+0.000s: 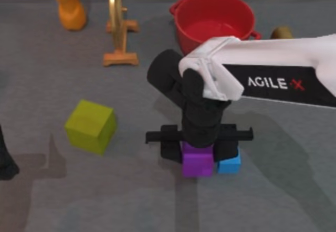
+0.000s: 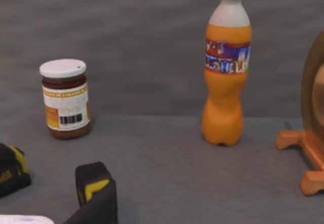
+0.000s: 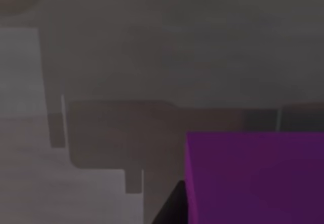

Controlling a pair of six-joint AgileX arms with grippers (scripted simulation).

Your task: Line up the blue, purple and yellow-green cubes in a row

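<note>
The purple cube [image 1: 197, 161] rests on the table in front of centre, with the smaller blue cube [image 1: 230, 164] right beside it on its right. My right gripper [image 1: 198, 149] reaches down over the purple cube, a black finger pressed to each side of it. In the right wrist view the purple cube [image 3: 255, 176] fills one corner with a finger's [image 3: 172, 209] edge against it. The larger yellow-green cube [image 1: 91, 126] sits apart at the left. My left gripper [image 1: 6, 161] is parked at the left edge, open [image 2: 53, 183] and empty.
A red pot [image 1: 214, 21] stands at the back right with a small brown object [image 1: 281, 32] beside it. A wooden stand [image 1: 119, 27] and an orange bottle [image 1: 69, 6] are at the back left. A brown jar [image 2: 65, 98] shows in the left wrist view.
</note>
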